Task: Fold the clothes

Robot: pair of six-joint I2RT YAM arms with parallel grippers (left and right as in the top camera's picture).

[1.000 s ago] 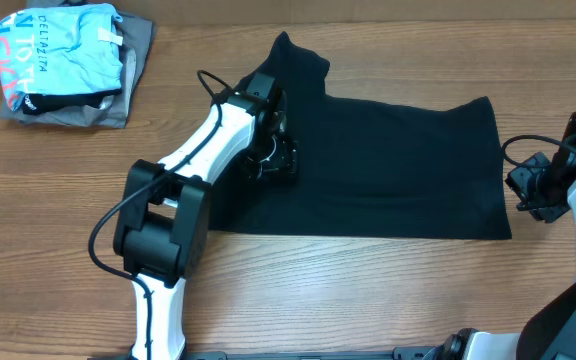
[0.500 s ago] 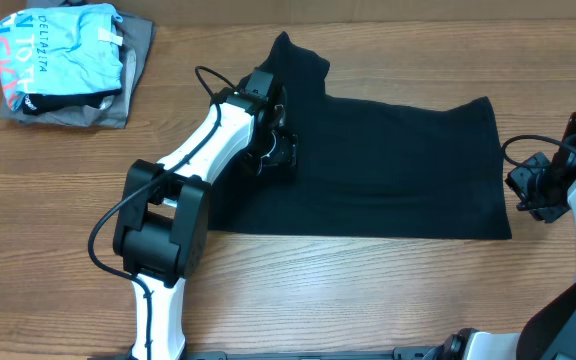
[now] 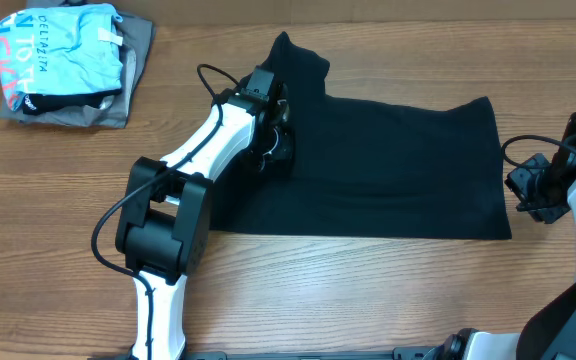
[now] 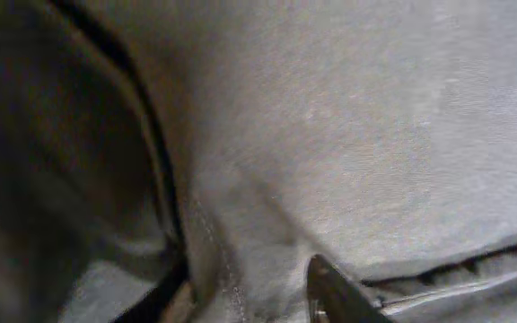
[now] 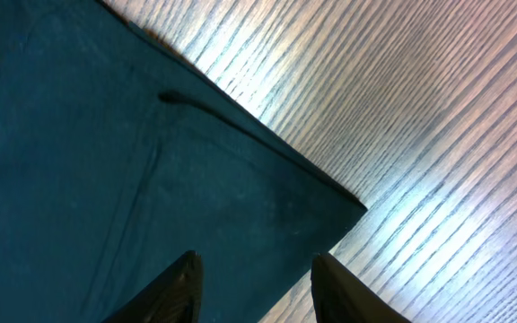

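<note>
The black T-shirt (image 3: 398, 170) lies flat across the middle of the wooden table, one sleeve pointing to the far side. My left gripper (image 3: 276, 150) is pressed down on the shirt's left part, below that sleeve. In the left wrist view its fingers (image 4: 249, 301) stand apart with a raised ridge of the shirt's fabric (image 4: 375, 135) between them. My right gripper (image 3: 521, 190) hovers at the shirt's right edge. In the right wrist view it (image 5: 254, 287) is open and empty above the shirt's corner (image 5: 79, 161).
A folded light blue printed shirt (image 3: 63, 55) lies on a grey folded garment (image 3: 140, 50) at the far left corner. Bare wooden table (image 3: 368, 290) runs along the near side and right of the shirt (image 5: 438, 135).
My left gripper has shifted slightly toward the far side on the shirt. The right arm and the shirt's outline have not moved.
</note>
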